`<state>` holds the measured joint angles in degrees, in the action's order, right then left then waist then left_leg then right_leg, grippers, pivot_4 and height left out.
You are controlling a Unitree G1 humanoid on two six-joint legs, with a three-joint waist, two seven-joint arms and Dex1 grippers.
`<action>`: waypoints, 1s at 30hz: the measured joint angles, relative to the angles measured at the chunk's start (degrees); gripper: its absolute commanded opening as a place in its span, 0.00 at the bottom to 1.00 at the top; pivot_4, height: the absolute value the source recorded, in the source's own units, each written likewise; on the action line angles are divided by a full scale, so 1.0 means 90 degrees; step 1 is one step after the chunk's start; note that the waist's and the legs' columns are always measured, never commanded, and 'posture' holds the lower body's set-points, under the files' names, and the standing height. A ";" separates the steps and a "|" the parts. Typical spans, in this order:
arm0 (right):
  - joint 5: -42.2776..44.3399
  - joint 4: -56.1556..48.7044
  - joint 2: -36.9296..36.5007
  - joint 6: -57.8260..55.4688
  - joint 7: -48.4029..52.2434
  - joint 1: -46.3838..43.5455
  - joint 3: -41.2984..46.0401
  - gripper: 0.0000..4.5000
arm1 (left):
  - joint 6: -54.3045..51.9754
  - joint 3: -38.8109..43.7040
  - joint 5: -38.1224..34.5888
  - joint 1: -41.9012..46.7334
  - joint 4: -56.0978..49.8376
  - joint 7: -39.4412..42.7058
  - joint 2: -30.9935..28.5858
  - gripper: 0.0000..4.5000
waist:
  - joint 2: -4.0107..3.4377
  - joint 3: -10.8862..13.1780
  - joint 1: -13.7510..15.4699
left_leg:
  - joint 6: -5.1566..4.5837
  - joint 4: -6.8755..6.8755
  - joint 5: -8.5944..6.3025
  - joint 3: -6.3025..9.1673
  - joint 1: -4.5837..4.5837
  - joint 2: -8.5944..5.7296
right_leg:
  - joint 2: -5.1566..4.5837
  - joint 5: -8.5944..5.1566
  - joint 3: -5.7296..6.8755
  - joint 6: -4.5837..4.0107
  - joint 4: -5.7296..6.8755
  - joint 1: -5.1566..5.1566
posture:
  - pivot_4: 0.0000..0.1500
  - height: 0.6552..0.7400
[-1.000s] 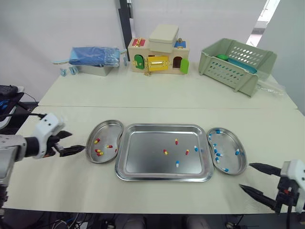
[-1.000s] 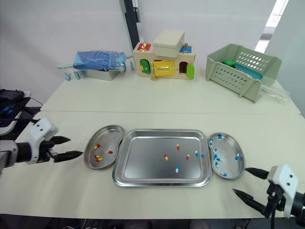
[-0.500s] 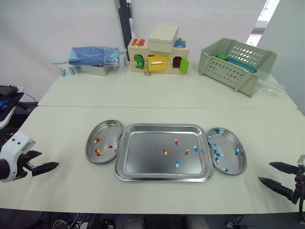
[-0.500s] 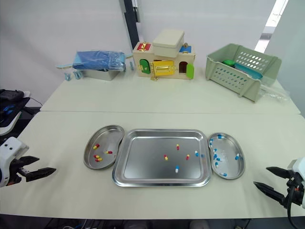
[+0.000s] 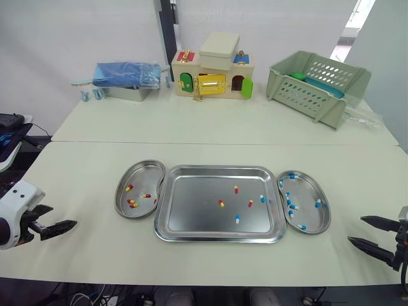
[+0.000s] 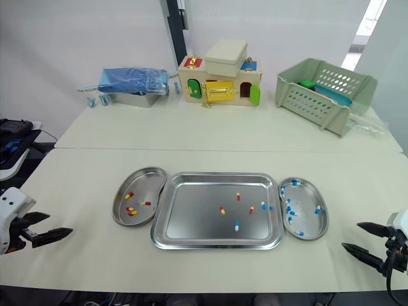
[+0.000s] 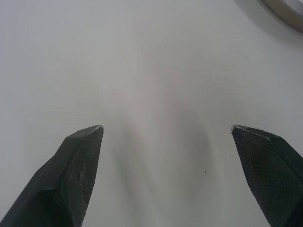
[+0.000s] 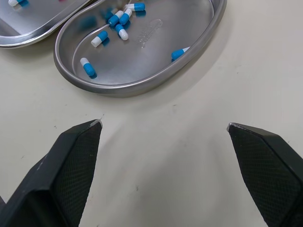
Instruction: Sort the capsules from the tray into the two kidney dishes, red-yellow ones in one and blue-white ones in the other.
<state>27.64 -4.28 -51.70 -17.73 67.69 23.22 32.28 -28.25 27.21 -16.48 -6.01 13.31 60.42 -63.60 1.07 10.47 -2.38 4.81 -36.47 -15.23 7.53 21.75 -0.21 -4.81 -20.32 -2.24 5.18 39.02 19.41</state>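
Five capsules are lying scattered in the right half of the tray, so they are sitting nearer the right gripper, which is hovering wide open over the bench just outside the blue-white dish. The left gripper, also open, is hanging well apart, beyond the red-yellow dish, and is probably facing the longer reach.

i count one tray and two kidney dishes. in the tray lie three red-yellow capsules and two blue-white capsules. those in the dishes are too small to count surely. behind stand one basket and one toy house.
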 measured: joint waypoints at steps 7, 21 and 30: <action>0.0089 -0.1069 0.0396 0.0042 0.0055 0.0962 0.0101 1.00 | -0.0009 -0.0319 -0.0014 0.0405 -0.0227 0.0116 -0.0003 0.99 | 0.0000 0.0000 0.0008 | 0.0000 0.0001 0.0000 0.0002 0.0003 0.0000 | 0.0000 0.0000 0.0002 0.0000 0.0000 0.0000 | 1.00 1.00; 0.0206 -0.3723 0.1710 0.0077 -0.0811 0.1933 -0.0785 1.00 | -0.0652 -0.2706 -0.0659 0.2758 -0.2443 0.0807 0.0678 0.99 | 0.0002 -0.0003 0.0058 | 0.0002 -0.0011 0.0001 0.0005 0.0005 -0.0002 | 0.0001 0.0001 0.0003 0.0002 0.0001 -0.0005 | 1.00 1.00; -0.0212 -0.4067 0.1901 0.0109 -0.1615 0.1888 -0.1340 1.00 | -0.0205 -0.4734 -0.0068 0.4296 -0.2234 0.1280 0.2068 0.99 | 0.0002 -0.0003 0.0054 | 0.0001 -0.0031 0.0000 0.0008 0.0009 -0.0004 | 0.0007 0.0003 0.0002 0.0005 0.0003 -0.0009 | 1.00 1.00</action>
<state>25.73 -40.88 -34.59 -16.74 53.16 40.21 20.21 -30.10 -15.39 -17.09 32.66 -6.80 71.94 -44.98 1.09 10.45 -1.90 4.82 -36.75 -15.23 7.60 21.83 -0.25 -4.74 -20.29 -2.22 5.23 39.04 19.33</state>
